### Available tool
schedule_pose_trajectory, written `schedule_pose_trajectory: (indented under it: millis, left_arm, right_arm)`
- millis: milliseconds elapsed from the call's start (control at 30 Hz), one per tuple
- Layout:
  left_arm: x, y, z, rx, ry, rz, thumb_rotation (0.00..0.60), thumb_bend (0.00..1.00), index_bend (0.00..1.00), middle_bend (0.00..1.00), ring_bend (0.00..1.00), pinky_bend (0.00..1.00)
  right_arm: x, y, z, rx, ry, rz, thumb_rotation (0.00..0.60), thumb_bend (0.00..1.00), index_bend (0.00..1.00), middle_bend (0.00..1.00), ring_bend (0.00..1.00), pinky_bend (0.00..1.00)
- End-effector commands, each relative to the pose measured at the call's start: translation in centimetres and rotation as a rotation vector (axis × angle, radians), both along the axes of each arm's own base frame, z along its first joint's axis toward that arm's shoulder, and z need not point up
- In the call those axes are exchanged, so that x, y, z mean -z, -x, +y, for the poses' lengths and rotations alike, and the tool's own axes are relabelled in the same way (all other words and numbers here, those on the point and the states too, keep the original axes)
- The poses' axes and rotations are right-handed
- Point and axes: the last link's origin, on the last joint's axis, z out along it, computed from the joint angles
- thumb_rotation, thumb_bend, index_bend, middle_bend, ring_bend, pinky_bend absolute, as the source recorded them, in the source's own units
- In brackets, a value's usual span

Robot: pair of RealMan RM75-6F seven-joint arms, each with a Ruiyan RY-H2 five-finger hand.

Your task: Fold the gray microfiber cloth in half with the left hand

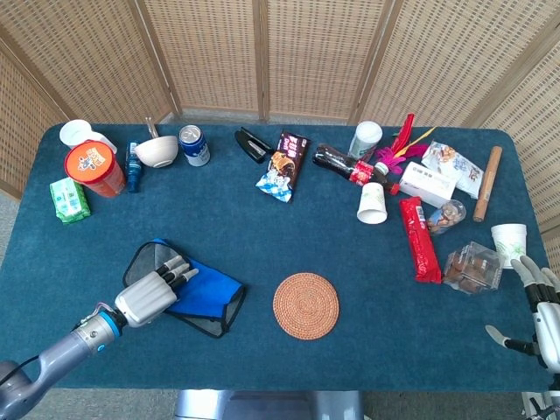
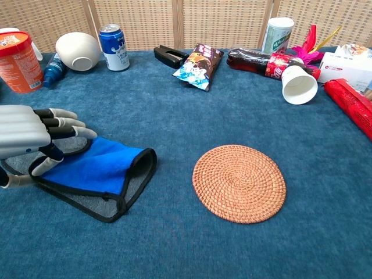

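Note:
The gray microfiber cloth (image 1: 206,294) (image 2: 96,166) lies at the table's front left. Its blue side is turned up and folded over the gray layer, and the black-trimmed fold points right. My left hand (image 1: 150,297) (image 2: 28,129) hovers over the cloth's left end with fingers stretched out. The thumb is tucked beneath them and pinches the edge of the blue flap. My right hand (image 1: 540,308) shows only in the head view, at the front right table edge, with fingers spread and holding nothing.
A round woven coaster (image 1: 305,304) (image 2: 239,183) lies right of the cloth. An orange tub (image 1: 94,168), a green packet (image 1: 68,199), a bowl (image 2: 77,51) and a can (image 2: 113,39) stand at the back left. Snack packs, bottles and cups crowd the back right.

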Motion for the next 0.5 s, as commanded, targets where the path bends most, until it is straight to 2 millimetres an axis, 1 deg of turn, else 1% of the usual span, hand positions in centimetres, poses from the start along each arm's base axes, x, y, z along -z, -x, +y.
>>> schedule_pose_trajectory:
  millis: [33,400,500]
  left_arm:
    - [0.16,0.02,-0.05,-0.005,0.004,0.004,0.6,0.43,0.63,0.0,0.0,0.0]
    - [0.36,0.24,-0.24,-0.011,0.009,0.023,0.6,0.43,0.63,0.0,0.0,0.0]
    - [0.38,0.23,-0.28,-0.012,0.008,0.026,0.6,0.43,0.62,0.0,0.0,0.0]
  right_arm:
    - [0.0,0.01,0.0,0.0,0.0,0.0,0.6,0.0,0.0,0.0,0.0,0.0]
    - [-0.02,-0.03,0.03,-0.002,0.001,0.0,0.6,0.0,0.0,0.0,0.0,0.0]
    - [-0.02,-0.04,0.06,-0.002,0.0,0.0,0.6,0.0,0.0,0.0,0.0,0.0]
